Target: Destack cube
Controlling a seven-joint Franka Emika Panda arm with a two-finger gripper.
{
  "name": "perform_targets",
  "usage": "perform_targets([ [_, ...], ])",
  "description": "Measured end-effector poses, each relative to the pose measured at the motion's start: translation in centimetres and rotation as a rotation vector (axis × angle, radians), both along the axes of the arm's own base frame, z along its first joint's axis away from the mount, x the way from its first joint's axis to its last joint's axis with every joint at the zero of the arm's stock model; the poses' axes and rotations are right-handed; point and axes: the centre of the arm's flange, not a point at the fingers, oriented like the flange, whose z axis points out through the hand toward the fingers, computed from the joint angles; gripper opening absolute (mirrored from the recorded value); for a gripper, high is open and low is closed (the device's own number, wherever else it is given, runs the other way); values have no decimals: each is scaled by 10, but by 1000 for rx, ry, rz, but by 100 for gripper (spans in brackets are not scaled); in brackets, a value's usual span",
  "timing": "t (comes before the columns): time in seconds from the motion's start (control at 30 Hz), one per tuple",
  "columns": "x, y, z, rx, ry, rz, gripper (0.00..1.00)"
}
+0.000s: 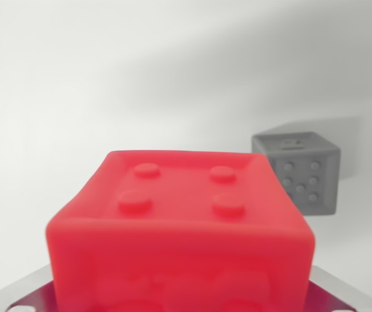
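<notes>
Though the fingers are hidden, so I cannot tell how the gripper (179,302) is set, its metal plate shows at both lower corners behind the red cube (179,227). Four raised studs mark the cube's face. Far right stands a grey die (300,170), with bare white surface (75,97) to the left.

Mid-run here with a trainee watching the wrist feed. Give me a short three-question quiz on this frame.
1. True or false: the red cube shows four raised studs on its top face.
2. On which side of the wrist view does the grey cube sit: A left, B right?
3. Fill in: the grey cube lies ____ the red cube, further from the camera.

Key: 1 true; 2 B; 3 behind. The hand itself is not clearly visible.
</notes>
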Motion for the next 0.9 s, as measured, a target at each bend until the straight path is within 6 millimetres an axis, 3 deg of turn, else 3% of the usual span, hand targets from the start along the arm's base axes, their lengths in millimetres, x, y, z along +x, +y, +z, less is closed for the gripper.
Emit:
perform_targets([
  [0.9,33,41,-16,0,0,-29,0],
])
